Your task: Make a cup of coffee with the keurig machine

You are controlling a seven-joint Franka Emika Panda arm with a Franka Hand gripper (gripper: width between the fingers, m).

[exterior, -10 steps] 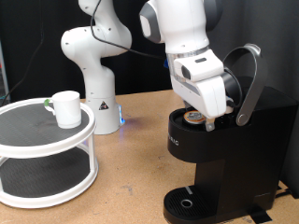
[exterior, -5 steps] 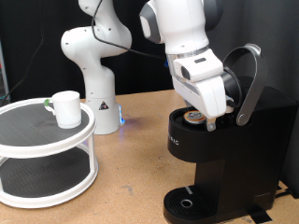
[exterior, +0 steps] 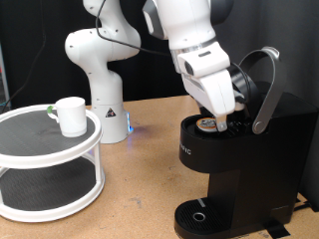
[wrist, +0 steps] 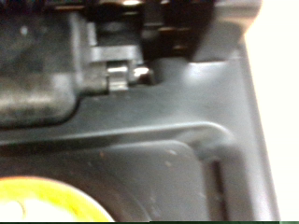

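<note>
Exterior view, set against the frame half a second back: gripper [exterior: 225, 123] swung and tilted, hand and forearm now leaning further toward the exterior view's left at the top, fingertips still down at the open brew chamber of the keurig machine [exterior: 239, 169]. Nothing else shifted; cup [exterior: 71, 116], stand and arm base in the same places. Cannot tell whether the fingers are wide or narrow, the white hand body hiding them; nothing visibly between them. Lid of the machine raised, silver-grey handle band [exterior: 265, 92] arching up behind the hand. Inside the open chamber, a small pod [exterior: 207, 123] with a tan top, seated just beside the fingertips on the exterior view's left. Round drip tray [exterior: 198, 215] at the foot of the machine, at the desk's near edge, with no mug on it. Cup standing upright on the upper shelf of a white round two-tier stand [exterior: 50, 164], near that shelf's right edge, well apart from the machine; contents not visible; something small and green just beside it, too small to name. Lower shelf dark, nothing made out on it. Base and lower part of the same white robot arm [exterior: 100, 70] standing at the desk's far edge between stand and machine. Wrist view blurred: close black plastic of the machine [wrist: 149, 112], a small metal hinge pin [wrist: 126, 73], and a yellowish curved patch [wrist: 47, 201] at one corner, likely the pod top.
</note>
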